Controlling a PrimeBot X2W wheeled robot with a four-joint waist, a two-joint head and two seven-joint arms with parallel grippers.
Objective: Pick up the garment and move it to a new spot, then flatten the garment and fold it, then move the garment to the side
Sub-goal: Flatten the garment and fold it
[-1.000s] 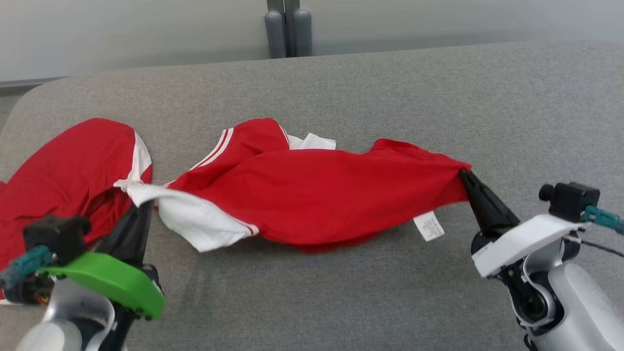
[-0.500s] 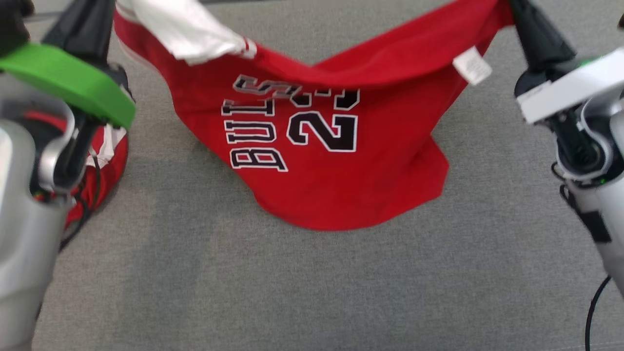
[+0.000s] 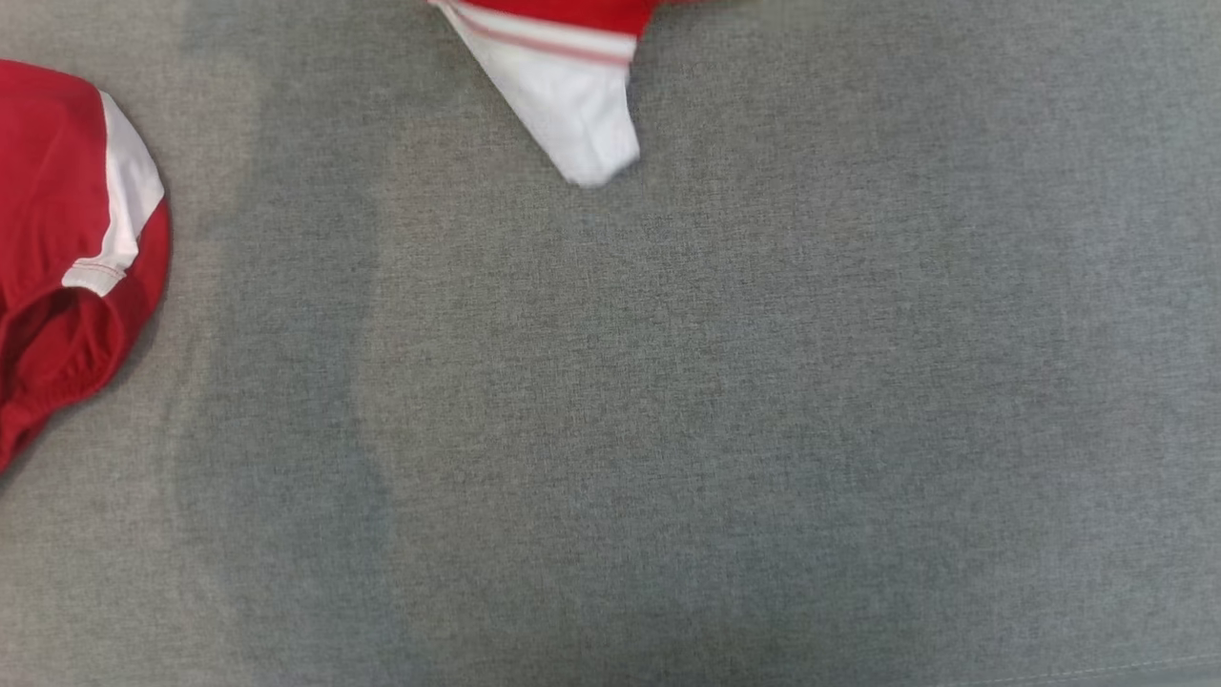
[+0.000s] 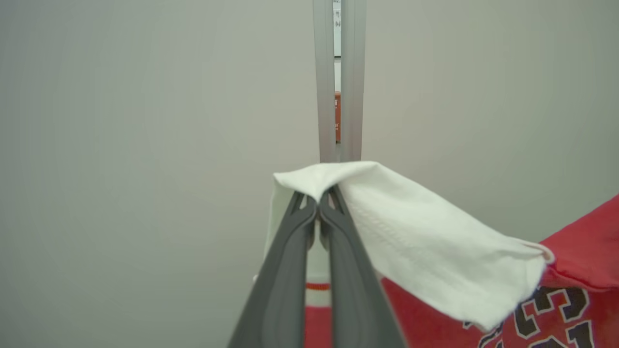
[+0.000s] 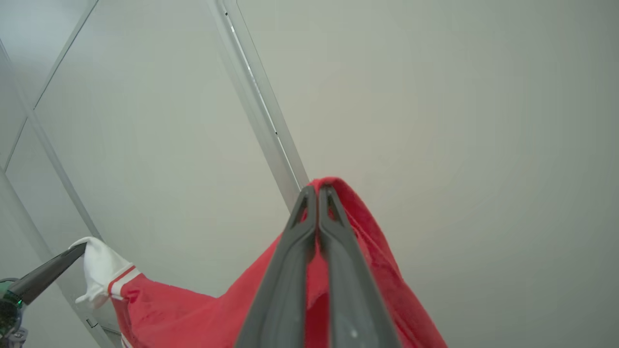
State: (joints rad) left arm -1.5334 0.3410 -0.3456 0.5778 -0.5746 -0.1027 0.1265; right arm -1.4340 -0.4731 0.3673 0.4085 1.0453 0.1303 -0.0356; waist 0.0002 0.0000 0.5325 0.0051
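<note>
Tips of the L claw [image 4: 317, 203] were pressed tight together, pinching a white sleeve [image 4: 411, 232] of the garment [image 4: 585, 241]. The cloth capped the tips and draped off toward 4 o'clock in that wrist view. The red body w/ black-and-white lettering [image 4: 541, 314] hung at 5 o'clock there.

The R claw [image 5: 317, 191] was likewise clamped together, on a red edge of the same garment, w/ fabric spilling down past its fingers toward 6 and 7 o'clock. At 8 o'clock in the R wrist view the other claw's dark tip met the white, red-striped sleeve, so the garment hung slung btwn the two, up in front of a pale wall [image 5: 459, 121]. Behind the L claw, at 12 o'clock, stood a grey upright post [image 4: 338, 82].

From the head cam, a white sleeve end [image 3: 577, 114] w/ red stripes dangled in at 12 o'clock over the grey cushion [image 3: 668, 429]; couldn't tell if it touched. Another red-and-white piece [image 3: 57, 239] lay crumpled at 9 o'clock on the cushion, well apart from that sleeve end.
</note>
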